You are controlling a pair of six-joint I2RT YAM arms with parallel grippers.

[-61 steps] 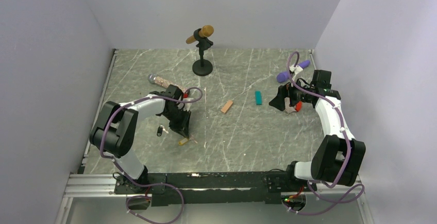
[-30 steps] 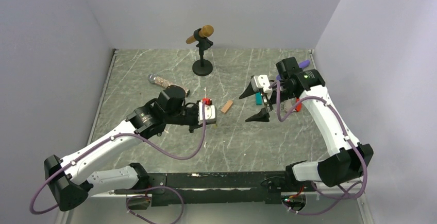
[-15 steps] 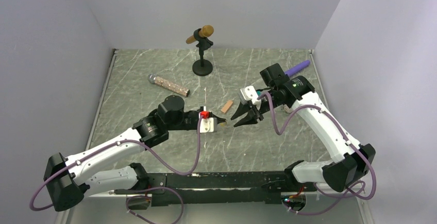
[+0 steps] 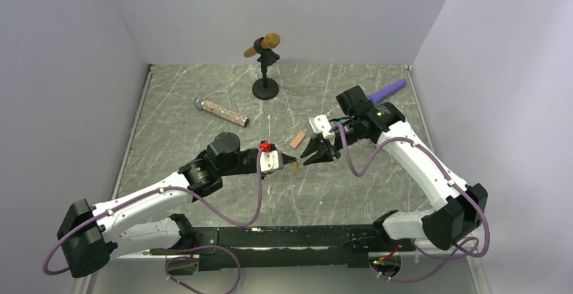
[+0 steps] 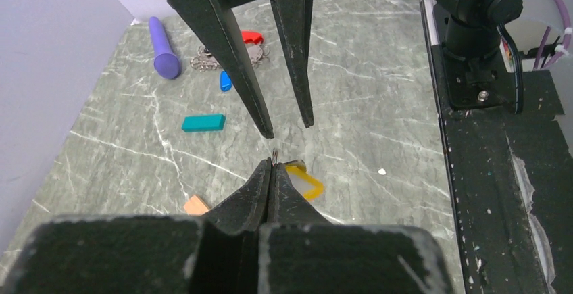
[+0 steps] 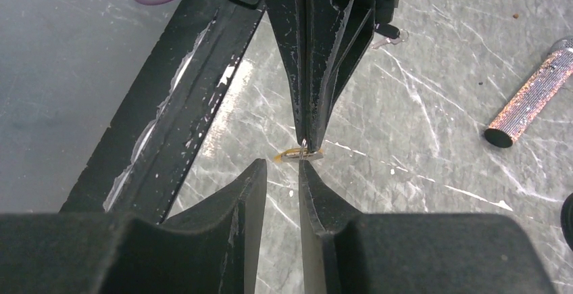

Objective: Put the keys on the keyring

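One yellow key [image 5: 317, 187] between left pincer [image 5: 271, 165] tips

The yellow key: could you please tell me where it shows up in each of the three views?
Top external: the yellow key is mid-table, at the tip of the left hand, facing the right hand.
Left wrist: lower centre, just right of the closed fingertips.
Right wrist: centre, just above that camera's own fingers.
Shared landmark: the right hand's two dark fingers appear in all three views.
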